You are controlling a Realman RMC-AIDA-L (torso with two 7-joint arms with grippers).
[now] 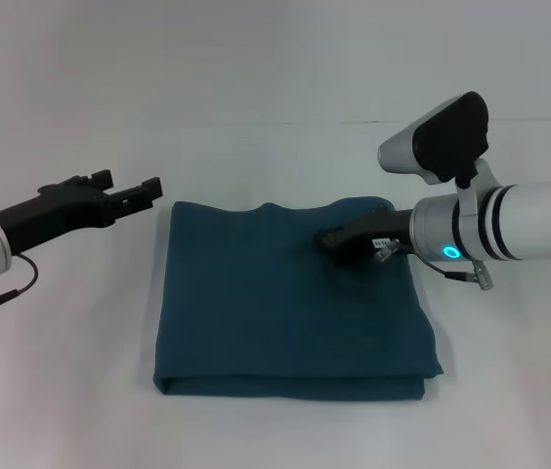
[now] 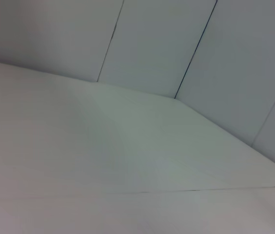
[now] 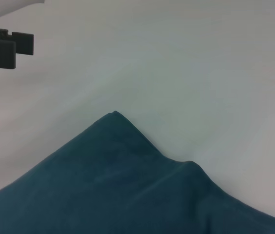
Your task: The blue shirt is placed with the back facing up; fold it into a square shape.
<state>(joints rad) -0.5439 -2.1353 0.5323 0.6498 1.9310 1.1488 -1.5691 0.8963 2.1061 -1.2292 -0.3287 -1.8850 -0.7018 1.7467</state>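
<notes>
The blue shirt (image 1: 285,303) lies folded into a roughly square, layered pad in the middle of the white table, plain side up. It also shows in the right wrist view (image 3: 127,190), with one corner pointing away. My right gripper (image 1: 332,239) is low over the shirt's far right part, touching or just above the cloth. My left gripper (image 1: 131,188) is open and empty, held in the air just left of the shirt's far left corner. It shows far off in the right wrist view (image 3: 3,45). The left wrist view shows no shirt.
The white table (image 1: 61,391) surrounds the shirt on all sides. White wall panels (image 2: 176,39) stand behind the table's far edge. My right arm's white forearm (image 1: 529,223) reaches in from the right.
</notes>
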